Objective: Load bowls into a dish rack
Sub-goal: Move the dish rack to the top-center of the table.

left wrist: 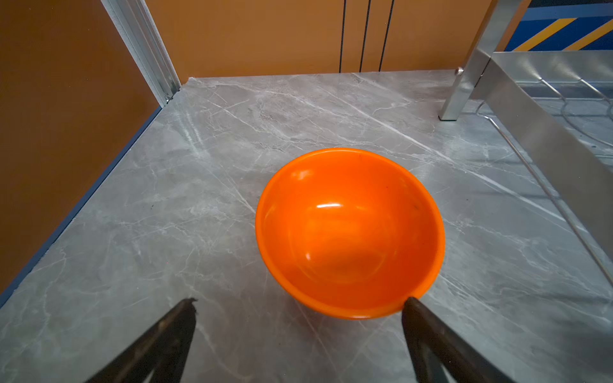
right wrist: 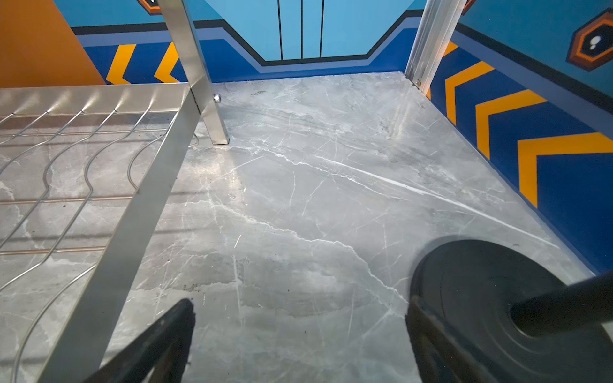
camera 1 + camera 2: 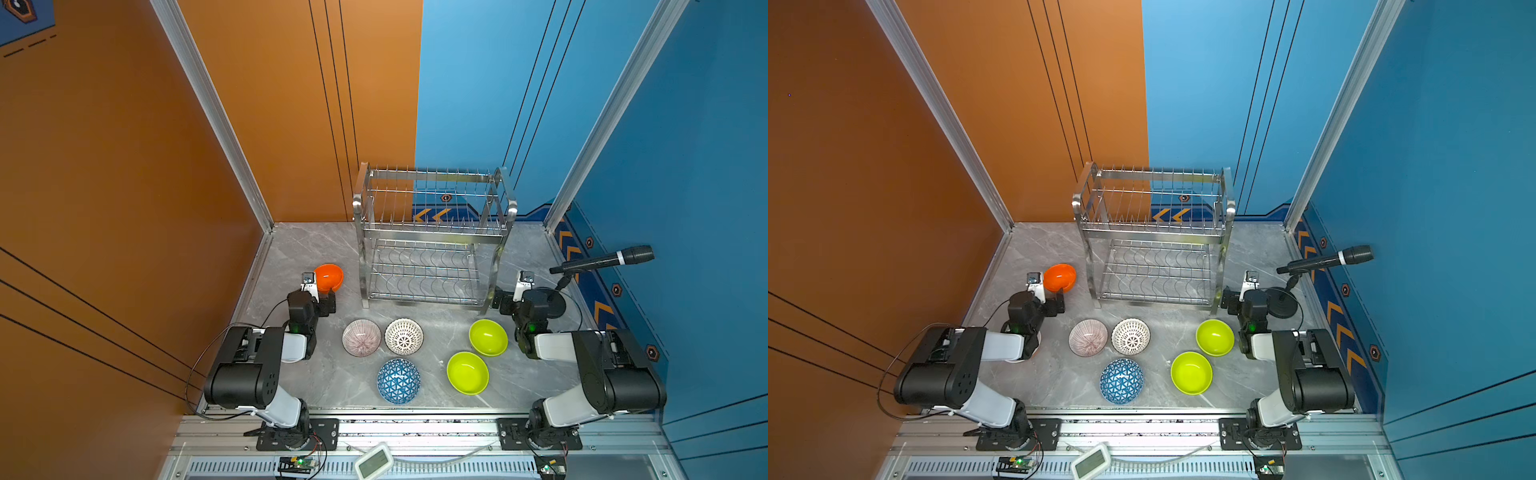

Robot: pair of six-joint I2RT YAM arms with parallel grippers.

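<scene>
Left wrist view: left gripper [image 1: 298,301] spread wide, holding nothing, one fingertip at the near rim of the orange bowl [image 1: 350,232], mouth up, at 10 o'clock. In both top views: dish rack [image 3: 432,237] at 12 o'clock, long axis 9-to-3, open front facing 6; five more bowls [image 3: 404,336] mouth-up toward 6. Right gripper [image 2: 300,303] spread, empty, beside the rack's leg.

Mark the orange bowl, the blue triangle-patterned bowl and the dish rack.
orange bowl [image 1: 348,238]: left wrist view, on its inner bottom.
blue triangle-patterned bowl [image 3: 398,381]: in a top view, on its middle.
dish rack [image 3: 432,236]: in a top view, on the upper tier's front rail.
</scene>
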